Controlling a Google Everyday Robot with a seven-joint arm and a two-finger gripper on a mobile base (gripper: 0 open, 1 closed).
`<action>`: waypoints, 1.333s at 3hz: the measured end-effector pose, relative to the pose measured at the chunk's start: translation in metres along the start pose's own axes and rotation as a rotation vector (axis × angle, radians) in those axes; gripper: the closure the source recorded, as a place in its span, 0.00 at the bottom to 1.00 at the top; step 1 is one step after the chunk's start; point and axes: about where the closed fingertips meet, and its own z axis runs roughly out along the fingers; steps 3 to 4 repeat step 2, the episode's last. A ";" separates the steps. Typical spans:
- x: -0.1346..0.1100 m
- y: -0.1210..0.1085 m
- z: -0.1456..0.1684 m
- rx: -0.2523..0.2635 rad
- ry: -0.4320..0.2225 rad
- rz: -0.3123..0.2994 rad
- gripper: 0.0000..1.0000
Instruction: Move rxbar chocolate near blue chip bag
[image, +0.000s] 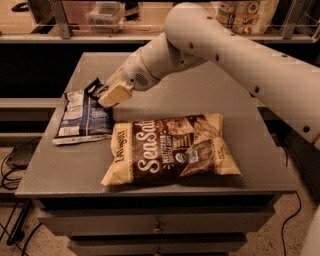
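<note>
The blue chip bag lies flat at the left side of the grey table, dark navy with white label panels. My gripper hangs just over the bag's top right corner, reaching in from the right. It is opening around the rxbar chocolate, a small black wrapper that sticks out to the left of the cream fingers. The bar is at the bag's upper edge; I cannot tell whether it touches the bag or the table.
A large yellow-and-brown "Sea Salt" bag lies at the table's front middle, right beside the blue bag. The white arm crosses above the table's right half. A shelf with containers runs behind. Cables lie on the floor at left.
</note>
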 end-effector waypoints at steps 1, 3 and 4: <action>0.002 -0.005 -0.004 0.004 0.000 0.011 0.00; 0.002 -0.005 -0.004 0.004 0.000 0.011 0.00; 0.002 -0.005 -0.004 0.004 0.000 0.011 0.00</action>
